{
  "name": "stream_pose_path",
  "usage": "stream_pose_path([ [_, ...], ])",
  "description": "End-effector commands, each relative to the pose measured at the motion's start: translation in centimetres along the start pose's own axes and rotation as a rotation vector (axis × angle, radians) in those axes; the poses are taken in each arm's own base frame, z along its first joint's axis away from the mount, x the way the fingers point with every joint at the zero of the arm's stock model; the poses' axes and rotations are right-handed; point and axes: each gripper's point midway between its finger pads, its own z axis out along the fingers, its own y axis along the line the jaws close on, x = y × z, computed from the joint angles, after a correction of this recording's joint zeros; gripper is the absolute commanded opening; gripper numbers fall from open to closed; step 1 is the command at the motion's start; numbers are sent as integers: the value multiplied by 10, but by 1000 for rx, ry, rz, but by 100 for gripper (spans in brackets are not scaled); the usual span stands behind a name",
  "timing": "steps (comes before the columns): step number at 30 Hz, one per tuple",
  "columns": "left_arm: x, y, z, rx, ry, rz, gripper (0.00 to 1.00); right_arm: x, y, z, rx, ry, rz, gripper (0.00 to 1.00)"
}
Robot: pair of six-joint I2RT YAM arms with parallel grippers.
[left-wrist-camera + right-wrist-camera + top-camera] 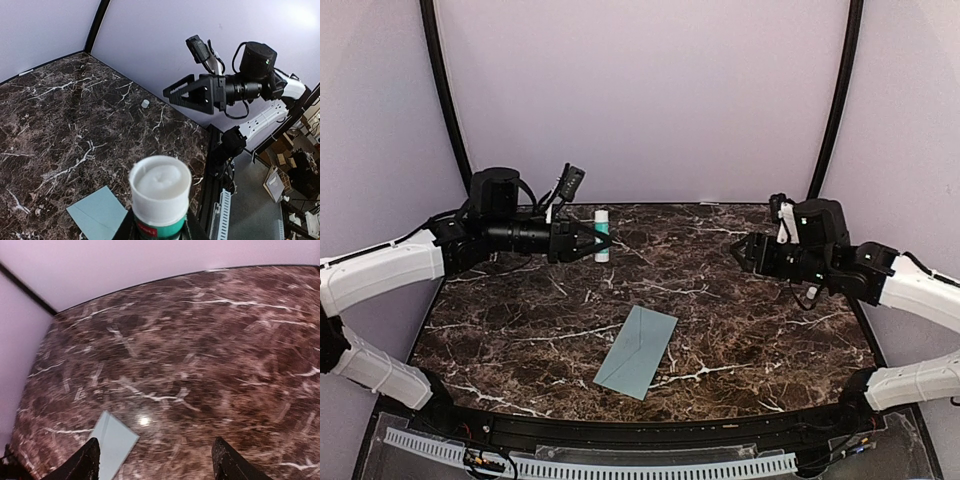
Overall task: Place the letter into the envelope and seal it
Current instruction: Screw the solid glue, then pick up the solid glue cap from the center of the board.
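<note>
My left end effector pinches the uncapped glue stick; my right end effector is spread, empty. The envelope lies flat on the counter.

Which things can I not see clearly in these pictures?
Top view: whether a letter is inside the envelope; the paper hides it.
Left wrist view: envelope cut by bottom edge and glue stick.
Same view: small white object, too small to name.
Right wrist view: blurred.
</note>
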Motion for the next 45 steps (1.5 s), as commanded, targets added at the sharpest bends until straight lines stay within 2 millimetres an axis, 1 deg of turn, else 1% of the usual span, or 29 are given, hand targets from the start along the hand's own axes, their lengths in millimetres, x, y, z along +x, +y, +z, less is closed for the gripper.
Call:
stream_pose_path([
  [1, 14, -2, 0, 39, 66, 166, 0, 19, -111, 4, 327, 121, 57, 73],
  [2, 15, -1, -1, 39, 63, 189, 0, 21, -132, 4, 371, 143, 75, 72],
  [3, 22, 2, 0, 33, 70, 189, 0, 23, -148, 5, 400, 169, 89, 72],
  [7, 35, 7, -2, 11, 96, 192, 0, 29, -208, 3, 547, 247, 119, 70],
  [9, 37, 9, -3, 2, 94, 183, 0, 29, -234, 0, 620, 272, 126, 70],
  [11, 35, 6, -4, 15, 87, 176, 0, 30, -258, -1, 680, 292, 135, 69],
  [14, 33, 3, -5, 23, 80, 179, 0, 29, -284, -2, 730, 307, 164, 67],
  [16, 32, 2, -6, 20, 76, 179, 0, 27, -289, 3, 728, 317, 175, 67],
  [17, 33, 1, -7, 21, 75, 179, 0, 25, -298, 1, 741, 310, 195, 66],
  [20, 31, -1, -8, 30, 69, 177, 0, 23, -308, 8, 754, 312, 208, 64],
  [23, 32, -2, -8, 36, 71, 170, 0, 31, -316, 17, 767, 355, 214, 59],
  [26, 32, -2, -8, 38, 74, 164, 0, 42, -318, 26, 744, 397, 219, 54],
  [29, 32, -2, -8, 38, 73, 163, 0, 50, -319, 28, 739, 422, 222, 51],
  [32, 32, -3, -8, 42, 74, 160, 0, 54, -321, 26, 753, 431, 220, 50],
  [36, 33, -3, -7, 48, 78, 154, 0, 58, -321, 28, 745, 451, 223, 47],
  [39, 33, -3, -7, 48, 78, 152, 0, 63, -324, 30, 754, 470, 222, 43],
  [45, 33, -4, -7, 48, 77, 154, 0, 64, -324, 33, 753, 483, 214, 36],
])
